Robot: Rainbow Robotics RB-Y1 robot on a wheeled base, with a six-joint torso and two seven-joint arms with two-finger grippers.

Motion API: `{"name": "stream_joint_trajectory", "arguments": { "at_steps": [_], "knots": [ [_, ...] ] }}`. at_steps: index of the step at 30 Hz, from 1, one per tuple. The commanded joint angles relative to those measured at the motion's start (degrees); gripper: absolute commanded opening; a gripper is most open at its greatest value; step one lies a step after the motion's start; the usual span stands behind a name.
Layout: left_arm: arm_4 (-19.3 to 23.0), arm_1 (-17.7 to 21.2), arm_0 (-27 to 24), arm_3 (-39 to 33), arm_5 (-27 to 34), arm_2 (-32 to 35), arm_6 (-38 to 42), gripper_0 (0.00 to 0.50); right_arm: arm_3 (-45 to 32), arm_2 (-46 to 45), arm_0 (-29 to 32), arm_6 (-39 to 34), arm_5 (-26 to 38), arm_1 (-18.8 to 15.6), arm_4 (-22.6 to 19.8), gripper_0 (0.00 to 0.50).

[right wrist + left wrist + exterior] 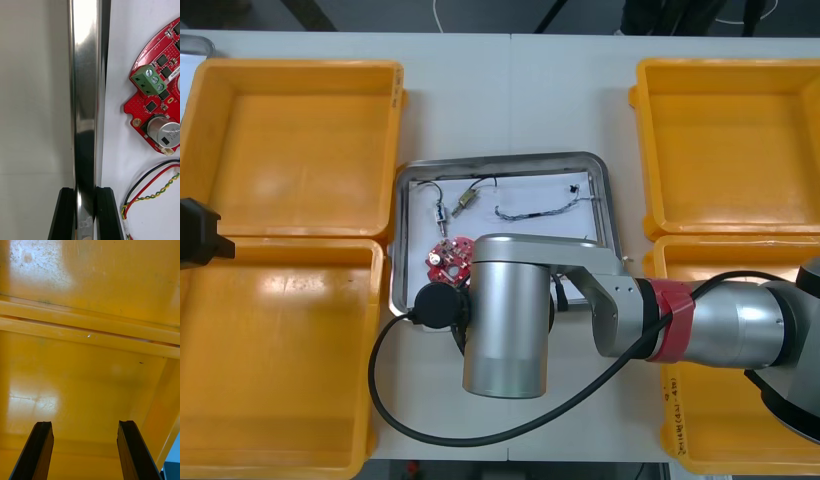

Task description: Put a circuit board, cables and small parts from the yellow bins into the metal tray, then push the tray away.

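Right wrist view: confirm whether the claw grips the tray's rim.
Yes: the right claw clamps from both sides the shiny rim of the metal tray.

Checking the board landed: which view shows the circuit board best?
Right wrist view: the circuit board lies close up inside the metal tray, whose rim the right gripper clamps. Front view: the right arm partly covers it. Left wrist view: open left gripper over a yellow bin.
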Motion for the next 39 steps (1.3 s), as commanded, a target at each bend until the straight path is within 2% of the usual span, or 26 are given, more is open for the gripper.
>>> {"name": "stream_joint_trajectory", "arguments": {
  "at_steps": [1, 10, 15, 23, 30, 39],
  "knots": [
    [0.43, 2.50, 0.97, -1.69, 0.38, 1.68, -4.38, 0.500, 0.79, 0.19, -3.87, 0.01, -0.34, -0.92, -0.18, 0.000],
    [0.43, 2.50, 0.97, -1.69, 0.38, 1.68, -4.38, 0.500, 1.14, -0.43, -6.51, 0.19, -0.34, -2.15, -0.71, 0.000],
    [0.43, 2.50, 0.97, -1.69, 0.38, 1.68, -4.38, 0.500, 3.60, -2.10, -8.27, 0.27, -0.51, -2.15, -3.87, 0.000],
    [0.43, 2.50, 0.97, -1.69, 0.38, 1.68, -4.38, 0.500, 5.71, -2.27, -10.47, 0.80, -0.69, -1.97, -4.04, 0.000],
    [0.43, 2.50, 0.97, -1.69, 0.38, 1.68, -4.38, 0.500, 9.40, -2.27, -14.60, 1.33, -1.48, -1.36, -6.86, 0.000],
    [0.43, 2.50, 0.97, -1.69, 0.38, 1.68, -4.38, 0.500, 12.30, -2.27, -17.15, 1.86, -3.15, -0.92, -6.95, 0.000]
  ]
}}
